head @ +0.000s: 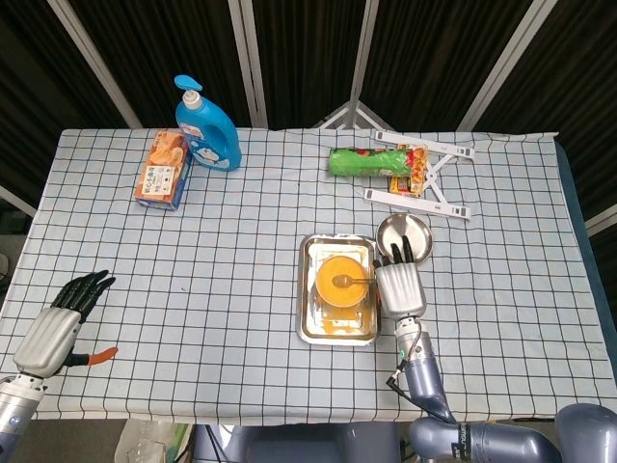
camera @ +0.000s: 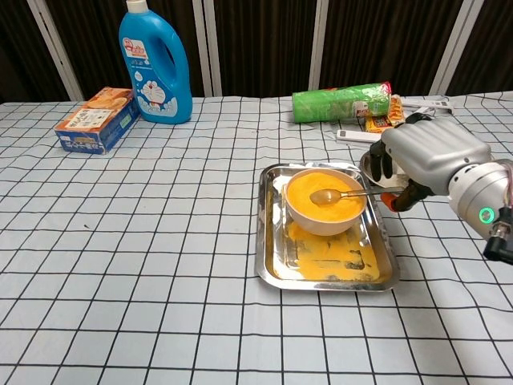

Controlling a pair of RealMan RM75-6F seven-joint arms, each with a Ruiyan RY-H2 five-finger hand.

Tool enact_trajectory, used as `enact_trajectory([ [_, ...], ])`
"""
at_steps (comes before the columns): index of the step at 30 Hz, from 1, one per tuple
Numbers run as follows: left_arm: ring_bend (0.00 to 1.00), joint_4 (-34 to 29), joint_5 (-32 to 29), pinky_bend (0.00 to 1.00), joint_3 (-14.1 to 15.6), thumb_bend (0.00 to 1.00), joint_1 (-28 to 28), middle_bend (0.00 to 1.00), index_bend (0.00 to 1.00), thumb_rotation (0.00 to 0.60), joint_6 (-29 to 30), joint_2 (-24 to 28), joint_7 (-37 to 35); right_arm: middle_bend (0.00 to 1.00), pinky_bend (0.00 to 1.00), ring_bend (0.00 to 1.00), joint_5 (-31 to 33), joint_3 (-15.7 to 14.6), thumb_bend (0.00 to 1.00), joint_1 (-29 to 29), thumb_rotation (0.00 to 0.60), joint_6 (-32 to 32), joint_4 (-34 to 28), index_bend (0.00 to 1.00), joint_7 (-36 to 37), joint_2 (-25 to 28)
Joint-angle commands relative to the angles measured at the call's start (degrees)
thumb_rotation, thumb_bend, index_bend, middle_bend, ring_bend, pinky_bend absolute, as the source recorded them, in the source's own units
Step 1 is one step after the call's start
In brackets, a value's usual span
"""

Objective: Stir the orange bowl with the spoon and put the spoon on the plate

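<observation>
The orange bowl (head: 339, 280) (camera: 325, 204) stands in a steel tray (head: 313, 323) (camera: 321, 277). The spoon (head: 349, 281) (camera: 337, 195) lies in it, scoop in the orange mix, handle pointing right over the rim. My right hand (head: 400, 285) (camera: 425, 156) is just right of the tray at the handle's end, fingers half curled, thumb below the handle; I see no grip on it. The round steel plate (head: 410, 230) lies under and beyond those fingers, mostly hidden in the chest view. My left hand (head: 58, 323) hovers at the front left with fingers apart, holding nothing.
At the back left stand a blue bottle (head: 207, 125) (camera: 156, 64) and an orange box (head: 162, 171). A green tube (head: 364, 161), a snack packet and a white folding stand (head: 424, 203) lie behind the plate.
</observation>
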Motion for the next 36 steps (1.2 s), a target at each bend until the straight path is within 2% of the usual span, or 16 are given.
enact_trajectory([
  [1, 0.0, 0.0, 0.0, 0.0, 0.0, 0.0, 0.0, 0.0, 0.0, 0.6, 0.0, 0.0, 0.0, 0.44, 0.0, 0.17, 0.1, -0.2, 0.43, 0.0, 0.6, 0.0, 0.1, 0.48, -0.2, -0.2],
  [36, 0.0, -0.1, -0.3, 0.0, 0.0, 0.0, -0.1, 0.0, 0.0, 0.6, -0.4, 0.0, 0.2, 0.44, 0.0, 0.17, 1.3, 0.8, 0.42, 0.5, 0.6, -0.4, 1.7, 0.53, 0.9, -1.7],
])
